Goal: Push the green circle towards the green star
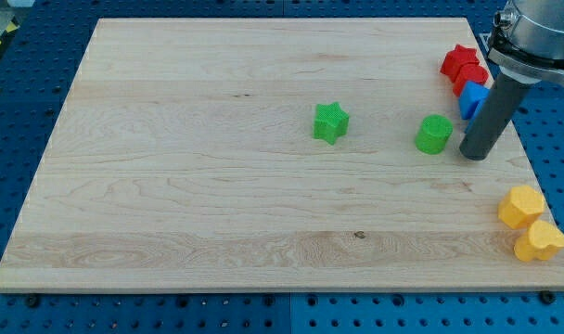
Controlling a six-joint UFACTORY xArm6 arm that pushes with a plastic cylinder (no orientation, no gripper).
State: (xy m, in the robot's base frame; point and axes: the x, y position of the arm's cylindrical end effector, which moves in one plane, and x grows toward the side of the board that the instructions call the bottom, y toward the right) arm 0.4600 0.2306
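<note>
The green circle (434,134) sits on the wooden board at the view's right of centre. The green star (330,122) lies to its left, about a hand's width away, slightly higher in the view. My tip (475,154) rests on the board just right of the green circle, a small gap apart from it, slightly lower in the view. The dark rod rises from the tip up to the view's top right.
A red star (460,60), a red block (471,77) and a blue block (472,99) cluster near the board's right edge, partly behind the rod. Two yellow blocks (521,206) (540,241) lie at the bottom right corner. The board's right edge (523,148) is close.
</note>
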